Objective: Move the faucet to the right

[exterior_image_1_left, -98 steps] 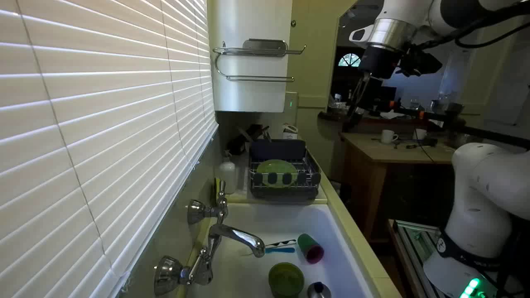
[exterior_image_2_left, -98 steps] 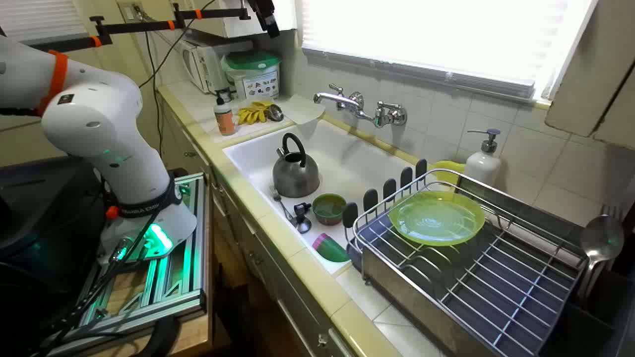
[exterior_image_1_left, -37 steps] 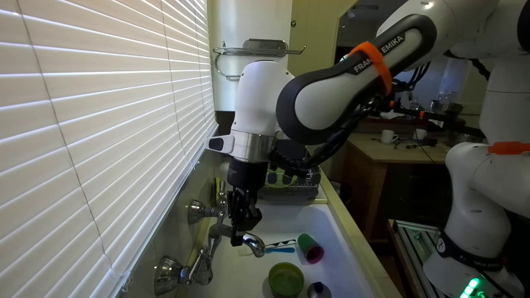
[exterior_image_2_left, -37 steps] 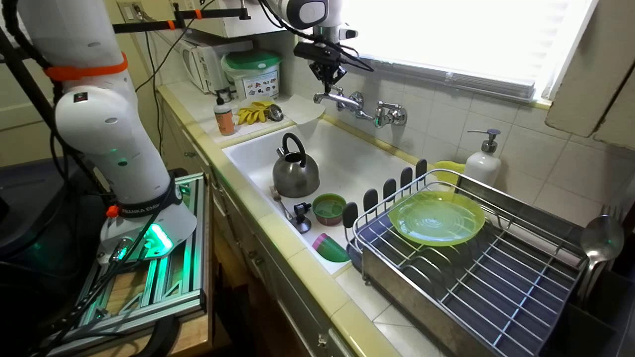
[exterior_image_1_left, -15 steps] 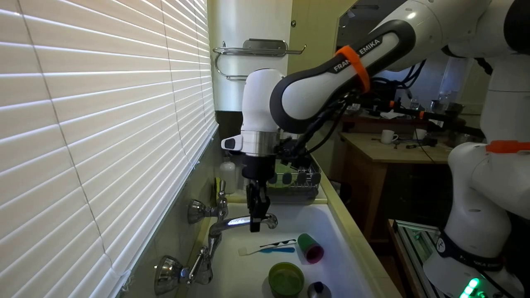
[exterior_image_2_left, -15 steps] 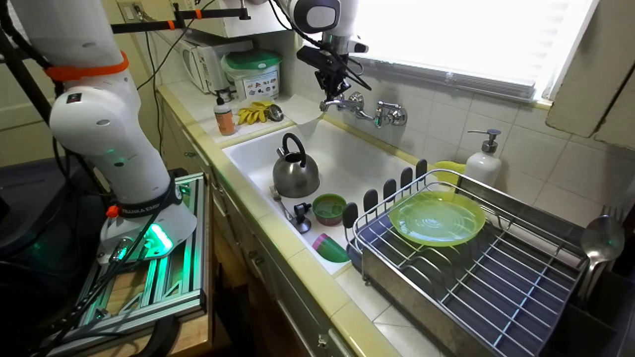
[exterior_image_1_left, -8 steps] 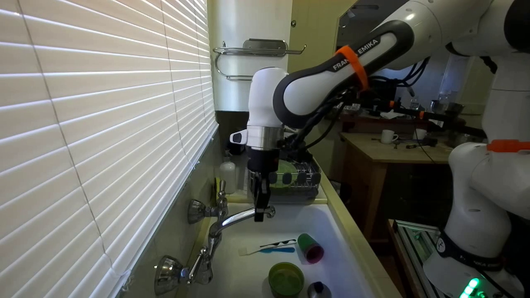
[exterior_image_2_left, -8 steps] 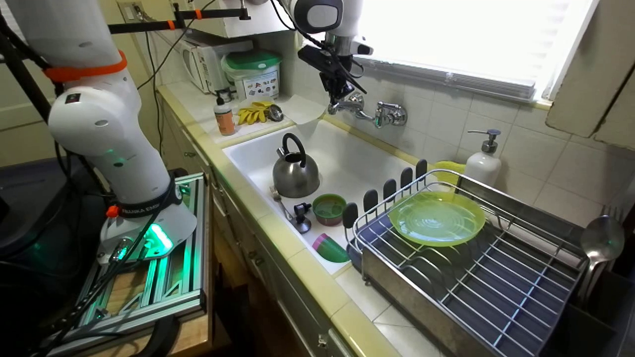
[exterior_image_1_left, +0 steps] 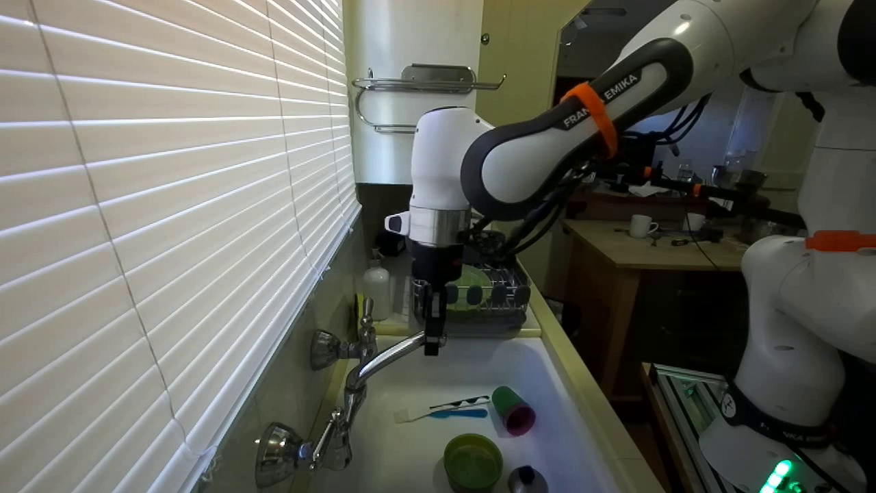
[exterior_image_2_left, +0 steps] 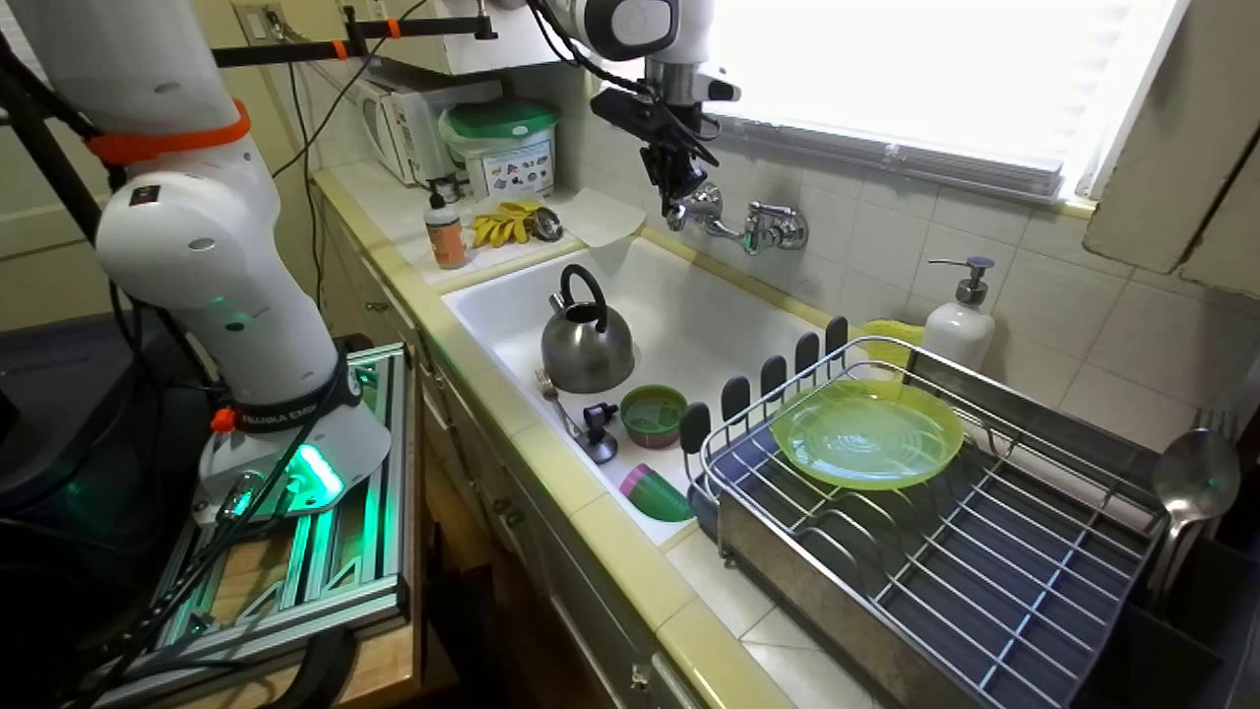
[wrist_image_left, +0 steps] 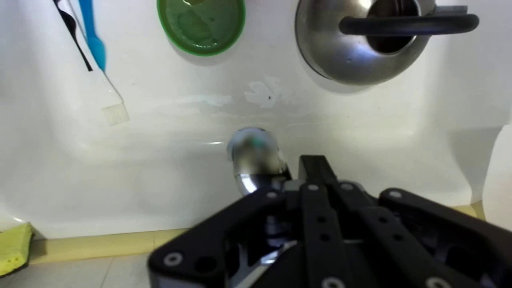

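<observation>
The chrome faucet (exterior_image_1_left: 389, 357) comes out of the tiled wall over the white sink (exterior_image_2_left: 719, 330). Its curved spout points toward the dish rack end in one exterior view. My gripper (exterior_image_1_left: 432, 344) reaches down beside the spout near its tip and seems to touch it; the exact contact is hidden. In an exterior view the gripper (exterior_image_2_left: 673, 200) covers part of the spout, and the faucet's tip (exterior_image_2_left: 676, 220) shows below it. In the wrist view the gripper (wrist_image_left: 315, 163) has its fingers together with nothing between them, and the faucet's spout end (wrist_image_left: 249, 184) lies to their left.
In the sink are a steel kettle (exterior_image_2_left: 589, 350), a green bowl (exterior_image_2_left: 653, 414), a green and pink cup (exterior_image_2_left: 658, 492) and utensils. A dish rack (exterior_image_2_left: 817, 611) with a green plate (exterior_image_2_left: 866, 433) and a soap dispenser (exterior_image_2_left: 957, 330) stand by the sink. Window blinds (exterior_image_1_left: 171, 205) run alongside.
The spout has swung toward the dish rack, its tip moving right in the exterior view that shows the kettle whole. My gripper has moved along with it, now shut.
</observation>
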`<state>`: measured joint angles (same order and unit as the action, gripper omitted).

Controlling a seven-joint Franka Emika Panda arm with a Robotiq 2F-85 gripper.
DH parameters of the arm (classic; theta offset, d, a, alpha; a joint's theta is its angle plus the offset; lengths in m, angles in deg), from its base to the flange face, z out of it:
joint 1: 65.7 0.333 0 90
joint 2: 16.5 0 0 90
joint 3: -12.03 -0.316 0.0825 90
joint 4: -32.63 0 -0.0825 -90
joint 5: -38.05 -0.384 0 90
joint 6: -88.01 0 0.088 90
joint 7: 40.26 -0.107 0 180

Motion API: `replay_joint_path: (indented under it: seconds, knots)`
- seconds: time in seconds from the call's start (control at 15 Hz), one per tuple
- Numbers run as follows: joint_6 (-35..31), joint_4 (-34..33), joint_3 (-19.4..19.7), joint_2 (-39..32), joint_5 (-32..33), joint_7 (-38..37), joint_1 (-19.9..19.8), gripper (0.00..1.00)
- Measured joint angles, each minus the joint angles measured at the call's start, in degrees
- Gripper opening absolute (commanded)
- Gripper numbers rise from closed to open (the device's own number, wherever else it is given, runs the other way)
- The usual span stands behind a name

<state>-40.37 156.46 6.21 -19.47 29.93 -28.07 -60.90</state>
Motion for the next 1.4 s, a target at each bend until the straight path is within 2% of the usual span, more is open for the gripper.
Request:
replay_joint_path:
  seconds: [0.27, 0.47, 0.67, 0.73, 0.8, 1.0, 1.4]
  knots:
    - [0.0, 0.8, 0.1, 0.6, 2.2, -2.6, 0.1, 0.0]
    - [3.7, 0.7, -0.3, 1.1, -7.0, 4.5, 0.1, 0.0]
    - [13.8, 0.1, -1.5, 3.9, -10.9, 7.6, 0.9, 0.0]
    - [16.8, 0.0, -1.7, 5.1, -10.7, 7.3, 1.2, 0.08]
    - [19.6, -0.2, -1.8, 6.6, -10.1, 6.5, 1.5, 0.27]
    - [26.0, -0.7, -2.0, 11.2, -4.6, 1.0, 2.0, 0.47]
    - [33.8, -3.1, -2.9, 20.5, 9.8, -12.0, 1.9, 0.93]
